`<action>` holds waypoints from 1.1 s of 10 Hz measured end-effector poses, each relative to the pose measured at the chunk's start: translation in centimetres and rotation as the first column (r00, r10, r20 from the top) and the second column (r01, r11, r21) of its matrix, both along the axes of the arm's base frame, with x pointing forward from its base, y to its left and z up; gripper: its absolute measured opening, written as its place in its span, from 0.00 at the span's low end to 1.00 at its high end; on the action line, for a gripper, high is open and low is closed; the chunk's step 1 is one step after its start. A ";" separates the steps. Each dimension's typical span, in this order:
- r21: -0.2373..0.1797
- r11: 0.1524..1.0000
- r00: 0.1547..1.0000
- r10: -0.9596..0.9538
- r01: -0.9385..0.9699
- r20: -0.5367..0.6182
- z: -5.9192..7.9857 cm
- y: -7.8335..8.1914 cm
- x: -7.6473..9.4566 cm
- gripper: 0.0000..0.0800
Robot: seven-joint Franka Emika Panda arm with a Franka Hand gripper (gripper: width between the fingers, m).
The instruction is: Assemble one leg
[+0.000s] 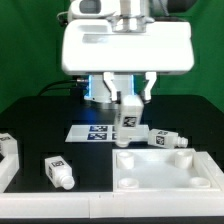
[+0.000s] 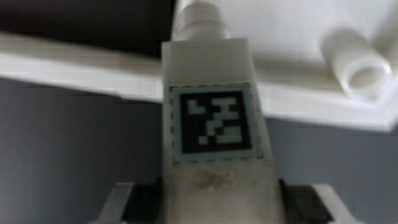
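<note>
My gripper (image 1: 128, 103) is shut on a leg (image 1: 128, 116), a chunky white peg with a black-and-white tag. It holds the leg upright, just above the back edge of the large white recessed panel (image 1: 170, 172). In the wrist view the leg (image 2: 214, 110) fills the middle between my fingers (image 2: 134, 203), its narrower end (image 2: 201, 16) pointing away from my gripper (image 2: 214, 207) toward the white panel (image 2: 71, 60). A second leg (image 1: 166, 138) lies behind the panel at the exterior view's right. A third leg (image 1: 58, 172) lies at the front left.
The marker board (image 1: 92, 131) lies flat behind the held leg. A white block-like part (image 1: 8, 155) sits at the exterior view's far left edge. In the wrist view, a rounded white part (image 2: 363, 66) shows on the panel.
</note>
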State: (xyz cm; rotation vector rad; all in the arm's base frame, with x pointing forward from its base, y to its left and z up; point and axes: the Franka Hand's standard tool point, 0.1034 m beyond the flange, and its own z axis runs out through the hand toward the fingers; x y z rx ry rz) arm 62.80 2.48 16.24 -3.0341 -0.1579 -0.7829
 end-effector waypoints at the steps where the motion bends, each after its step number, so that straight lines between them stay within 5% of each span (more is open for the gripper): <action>1: -0.003 1.000 0.998 0.002 -0.002 0.070 0.3 1.1 0.8 0.36; 3: -0.059 0.998 0.989 0.005 0.003 0.148 0.0 -1.0 0.4 0.36; 7: -0.048 0.999 0.992 -0.006 0.012 0.124 -1.1 -1.4 -0.6 0.36; 9: 0.022 1.000 0.991 -0.024 0.021 0.129 -2.0 1.4 -0.5 0.36; 11: 0.103 0.994 0.991 -0.047 0.034 0.125 -1.7 5.8 0.6 0.36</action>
